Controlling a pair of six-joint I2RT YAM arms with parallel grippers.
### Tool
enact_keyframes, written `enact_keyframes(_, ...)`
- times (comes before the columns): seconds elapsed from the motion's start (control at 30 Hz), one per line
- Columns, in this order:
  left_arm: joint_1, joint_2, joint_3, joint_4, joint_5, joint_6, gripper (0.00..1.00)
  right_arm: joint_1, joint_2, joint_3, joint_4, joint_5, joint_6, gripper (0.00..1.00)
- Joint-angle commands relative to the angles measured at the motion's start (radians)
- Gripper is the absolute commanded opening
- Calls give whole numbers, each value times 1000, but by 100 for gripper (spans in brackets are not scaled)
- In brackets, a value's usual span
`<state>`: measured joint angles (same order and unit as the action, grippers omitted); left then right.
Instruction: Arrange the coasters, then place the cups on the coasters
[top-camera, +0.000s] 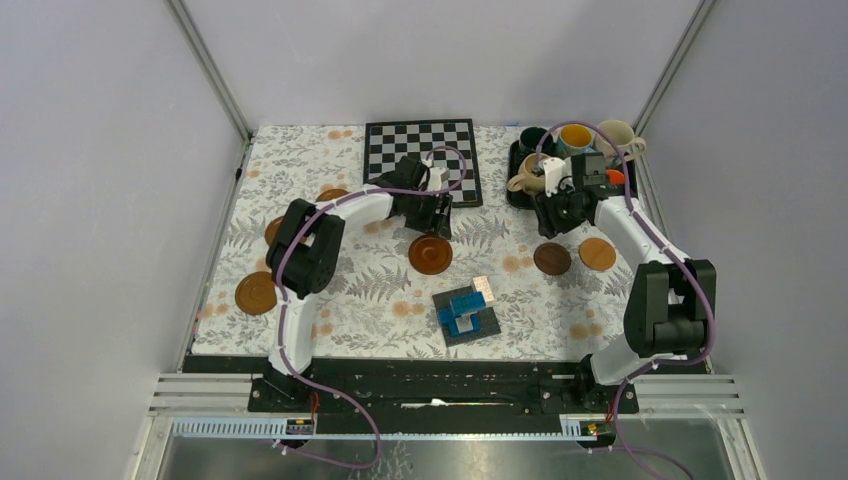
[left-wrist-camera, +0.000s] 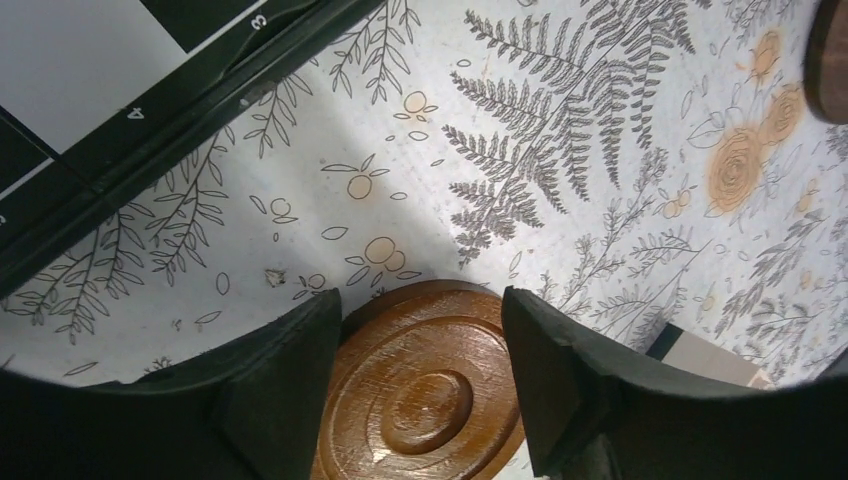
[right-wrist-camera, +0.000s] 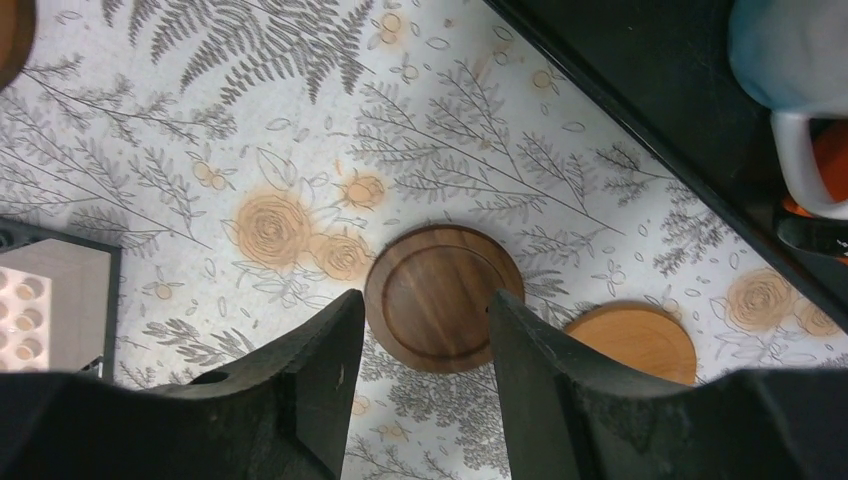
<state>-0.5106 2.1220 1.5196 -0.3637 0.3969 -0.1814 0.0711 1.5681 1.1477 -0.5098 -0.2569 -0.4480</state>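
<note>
1. Currently my left gripper (left-wrist-camera: 422, 300) hangs with its jaws parted over a ringed brown coaster (left-wrist-camera: 430, 400). The coaster lies flat on the patterned cloth (left-wrist-camera: 600, 200) near the chessboard (left-wrist-camera: 120, 130), and I see no grip on it.
2. My right gripper (right-wrist-camera: 425, 300) is likewise parted and empty above a dark coaster (right-wrist-camera: 443, 285), with a lighter coaster (right-wrist-camera: 630, 345) just beside it.
3. At the far right, the cups (top-camera: 575, 138) stand bunched in the black tray (top-camera: 514, 195).
</note>
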Motion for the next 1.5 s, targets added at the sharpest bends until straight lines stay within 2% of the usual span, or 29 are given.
enact_keyframes(0.0, 32, -40, 37, -21, -3, -19, 71, 64, -15, 4, 37, -41, 50, 56)
enact_keyframes(0.17, 129, -212, -22, -58, -11, 37, 80, 176, 43, 31, 97, -48, 95, 59)
enact_keyframes(0.3, 243, -382, -125, -91, -1, 61, 86, 269, 112, 75, 147, -55, 130, 62)
enact_keyframes(0.5, 424, -551, -232, -157, 14, 77, 99, 415, 242, 173, 207, -37, 174, 68)
enact_keyframes(0.7, 542, -657, -318, -162, 4, 75, 99, 509, 379, 291, 211, 24, 194, 72)
enact_keyframes(0.83, 579, -680, -322, -170, -13, 96, 99, 557, 439, 331, 217, 78, 192, 76)
enact_keyframes(1.07, 608, -691, -333, -178, -5, 100, 99, 602, 501, 352, 218, 153, 181, 77)
enact_keyframes(1.23, 612, -690, -339, -178, 0, 102, 99, 605, 538, 353, 198, 206, 174, 74)
enact_keyframes(1.47, 620, -660, -320, -177, 2, 112, 99, 582, 490, 280, 162, 226, 158, 55)
